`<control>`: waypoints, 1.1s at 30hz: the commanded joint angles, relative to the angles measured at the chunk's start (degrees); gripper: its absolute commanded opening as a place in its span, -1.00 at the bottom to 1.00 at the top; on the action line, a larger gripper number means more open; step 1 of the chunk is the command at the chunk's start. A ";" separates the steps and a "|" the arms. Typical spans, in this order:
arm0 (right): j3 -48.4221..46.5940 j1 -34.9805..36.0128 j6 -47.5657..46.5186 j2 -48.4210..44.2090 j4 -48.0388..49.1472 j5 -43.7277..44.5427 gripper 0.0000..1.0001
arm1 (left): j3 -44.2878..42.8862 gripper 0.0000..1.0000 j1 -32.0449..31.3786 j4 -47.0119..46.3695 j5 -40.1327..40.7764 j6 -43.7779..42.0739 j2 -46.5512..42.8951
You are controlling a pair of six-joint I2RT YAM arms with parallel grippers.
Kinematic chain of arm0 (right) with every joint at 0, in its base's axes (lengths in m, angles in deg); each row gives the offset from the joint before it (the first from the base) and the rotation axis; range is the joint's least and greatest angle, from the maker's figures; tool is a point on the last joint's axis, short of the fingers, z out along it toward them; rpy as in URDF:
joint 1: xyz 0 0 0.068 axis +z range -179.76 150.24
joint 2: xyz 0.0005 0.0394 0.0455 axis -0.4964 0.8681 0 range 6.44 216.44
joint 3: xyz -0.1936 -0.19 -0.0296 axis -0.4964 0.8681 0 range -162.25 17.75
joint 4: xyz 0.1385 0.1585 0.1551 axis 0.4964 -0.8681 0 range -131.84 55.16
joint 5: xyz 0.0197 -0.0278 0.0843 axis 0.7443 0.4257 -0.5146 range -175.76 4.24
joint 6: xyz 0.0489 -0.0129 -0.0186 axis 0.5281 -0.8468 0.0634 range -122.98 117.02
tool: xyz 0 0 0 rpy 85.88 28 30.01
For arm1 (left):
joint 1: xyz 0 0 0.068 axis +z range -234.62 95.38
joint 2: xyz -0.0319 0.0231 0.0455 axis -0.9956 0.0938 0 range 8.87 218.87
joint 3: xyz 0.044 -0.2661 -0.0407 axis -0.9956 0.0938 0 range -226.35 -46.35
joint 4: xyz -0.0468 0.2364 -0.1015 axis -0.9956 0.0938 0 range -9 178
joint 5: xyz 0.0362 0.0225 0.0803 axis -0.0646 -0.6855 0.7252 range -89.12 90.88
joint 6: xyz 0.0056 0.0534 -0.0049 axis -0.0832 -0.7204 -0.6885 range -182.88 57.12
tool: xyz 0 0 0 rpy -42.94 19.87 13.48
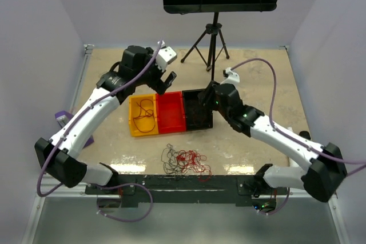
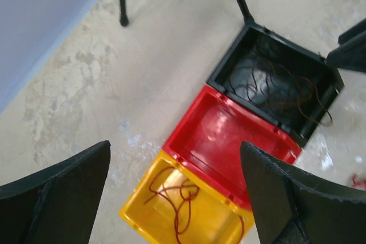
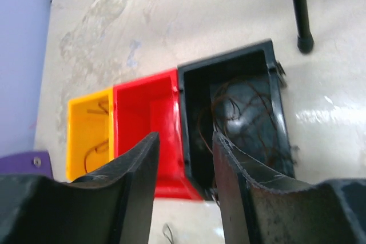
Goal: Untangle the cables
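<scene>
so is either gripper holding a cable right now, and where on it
Nothing is held. The left gripper is wide open near the bins; the right gripper is open at the black bin, nothing between its fingers.

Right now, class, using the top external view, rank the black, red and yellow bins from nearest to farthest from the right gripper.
1. Black bin: right end of the row, with the right gripper at it.
2. Red bin: middle of the row.
3. Yellow bin: left end, farthest.

3 bins [image 1: 170, 112], cables in 3 places
</scene>
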 commanded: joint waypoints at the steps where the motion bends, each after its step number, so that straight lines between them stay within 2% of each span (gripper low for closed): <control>1: 9.02 0.30 -2.01 -10.70 -4.23 -8.12 -0.10 | 3.93 1.00 0.91 7.56 -11.27 -6.34 -4.15; 6: 17.02 3.89 1.49 -21.34 -8.72 -13.93 0.15 | 8.95 1.00 0.47 10.02 -18.06 -10.47 -7.41; 9: 21.60 6.53 4.66 -25.39 -9.52 -15.78 0.21 | 9.48 1.00 0.21 13.88 -20.34 -13.64 -7.32; 12: 24.06 9.52 5.28 -26.54 -7.42 -18.76 0.22 | 11.85 0.99 -0.23 14.95 -21.66 -15.23 -8.63; 15: 25.12 11.11 4.85 -22.78 -5.04 -21.49 0.20 | 14.75 0.99 -0.76 14.59 -23.24 -16.72 -10.56; 19: 22.93 14.71 4.67 -17.32 -5.04 -18.60 0.05 | 18.00 0.99 -1.73 13.89 -24.22 -17.08 -12.50; 24: 21.26 15.50 2.56 -11.96 -2.93 -19.21 -0.10 | 21.26 0.98 -1.99 12.66 -22.55 -16.63 -13.12; 30: 19.85 17.26 1.07 -6.95 -2.14 -19.12 -0.12 | 23.54 0.98 -1.99 10.90 -22.46 -16.37 -13.91; 32: 19.76 17.26 1.06 -6.07 -1.96 -19.04 -0.24 | 23.90 0.99 -1.99 10.38 -21.93 -16.11 -14.00; 33: 19.59 17.44 1.06 -5.45 -2.13 -18.60 -0.41 | 23.99 0.98 -1.90 10.11 -21.76 -16.11 -14.09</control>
